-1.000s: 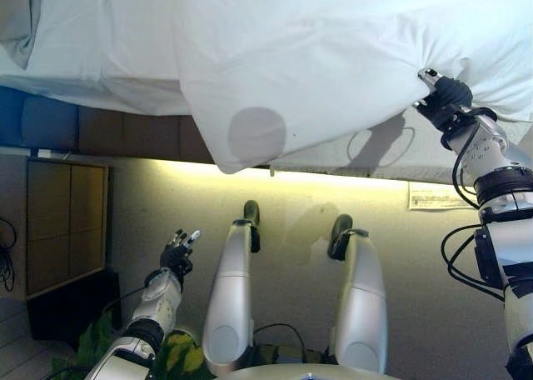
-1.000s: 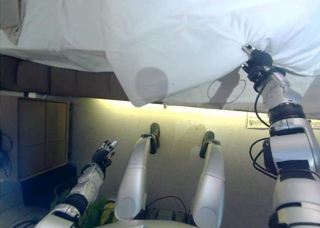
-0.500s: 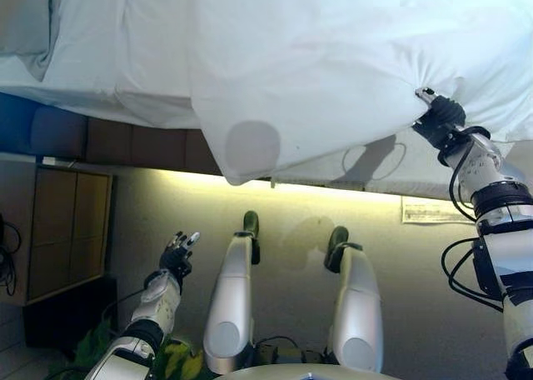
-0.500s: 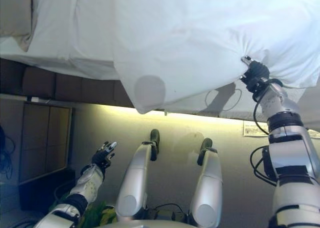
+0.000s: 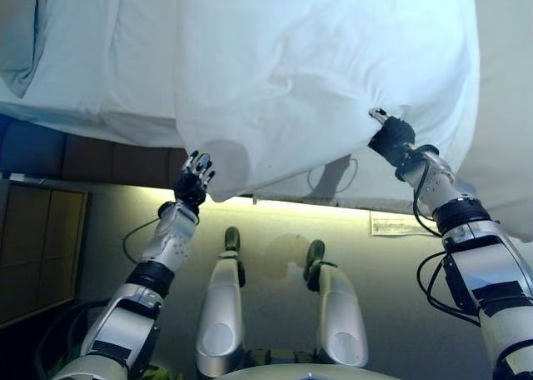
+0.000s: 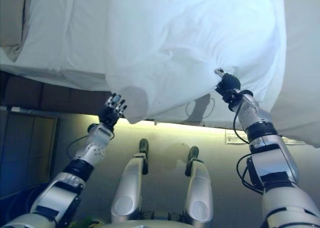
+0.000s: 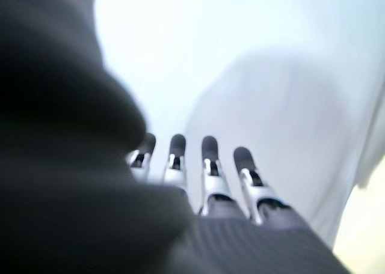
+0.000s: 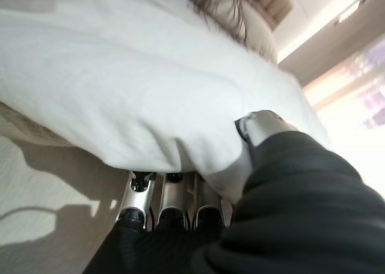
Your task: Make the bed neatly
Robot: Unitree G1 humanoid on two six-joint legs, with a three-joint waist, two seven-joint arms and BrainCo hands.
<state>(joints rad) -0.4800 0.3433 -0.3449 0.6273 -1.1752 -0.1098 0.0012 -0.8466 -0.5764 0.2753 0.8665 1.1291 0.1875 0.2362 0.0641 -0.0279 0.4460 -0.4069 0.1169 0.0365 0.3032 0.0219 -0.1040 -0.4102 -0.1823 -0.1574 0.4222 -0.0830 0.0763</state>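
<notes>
At bed's edge | right hand [image 5: 391, 135] pinches duvet [image 5: 316, 72] hem | left hand [image 5: 192, 182] fingers straight, just left of hanging corner

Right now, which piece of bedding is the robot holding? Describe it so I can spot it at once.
On the bed, a bulky white duvet spills over the near edge. The right hand pinches its hem, making radiating creases. Unlike the flat sheet beside it, it hangs in a loose corner by the open left hand.

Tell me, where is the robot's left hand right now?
In the eye views the left hand is raised left of centre, at mid-height, fingers straight, right by the hanging corner of the white duvet, not gripping it.
</notes>
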